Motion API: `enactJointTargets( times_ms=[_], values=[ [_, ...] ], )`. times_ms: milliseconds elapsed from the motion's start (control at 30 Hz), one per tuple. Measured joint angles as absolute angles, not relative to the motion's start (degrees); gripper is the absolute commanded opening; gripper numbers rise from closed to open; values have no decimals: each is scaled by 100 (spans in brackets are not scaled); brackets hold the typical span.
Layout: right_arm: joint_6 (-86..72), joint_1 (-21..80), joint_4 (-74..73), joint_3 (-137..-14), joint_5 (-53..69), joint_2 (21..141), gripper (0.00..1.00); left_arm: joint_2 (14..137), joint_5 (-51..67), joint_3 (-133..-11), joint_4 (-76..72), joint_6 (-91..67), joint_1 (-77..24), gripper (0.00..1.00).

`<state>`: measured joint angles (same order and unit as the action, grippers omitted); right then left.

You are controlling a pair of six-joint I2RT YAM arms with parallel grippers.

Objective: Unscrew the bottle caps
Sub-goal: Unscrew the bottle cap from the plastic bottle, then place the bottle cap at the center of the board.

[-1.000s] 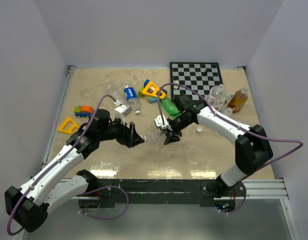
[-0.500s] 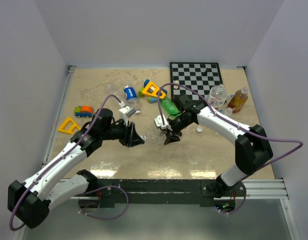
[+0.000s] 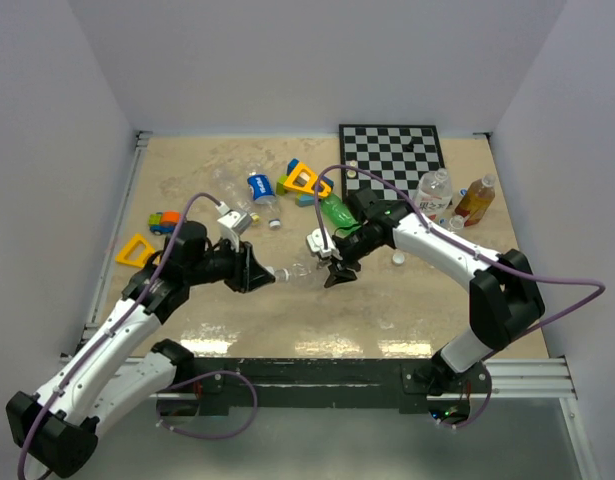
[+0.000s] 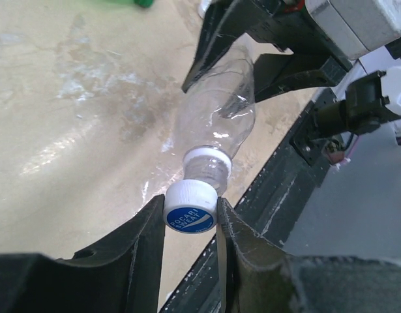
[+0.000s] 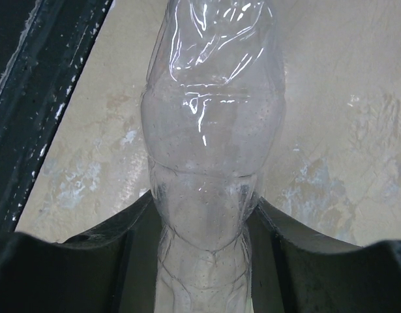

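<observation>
The left gripper is being used to pinch the white bottle cap; the clear bottle is being held around its body by the right gripper.

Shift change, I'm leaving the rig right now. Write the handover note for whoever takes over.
Left gripper: shut on the white screw cap with a blue label, which sits on the neck, not yet off.
Right gripper: clamped on the body of the clear crumpled plastic bottle, held between the arms.
Done: bottle and cap both gripped.
Left: twist this cap off, then check the green plastic bottle, the blue-labelled bottle, the upright clear bottle and the amber bottle.
</observation>
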<state>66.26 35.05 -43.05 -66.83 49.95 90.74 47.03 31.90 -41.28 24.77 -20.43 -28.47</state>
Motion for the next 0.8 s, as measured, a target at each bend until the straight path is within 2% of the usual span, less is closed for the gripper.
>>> enactJointTargets(
  times_ms=[367,567,800],
  values=[
    [6355,3454,-4313,-6683,4890,9076,7,4595,2451,-3970,2449,-2484,-2611,0],
    [6014,3454,-4093,-6683,4901,9076,7,6034,1461,-3673,2178,-3138,-2593,1],
    [5896,3454,-4018,-6683,4904,9076,7,7006,580,-3649,1734,-3487,-2591,10]
  ],
)
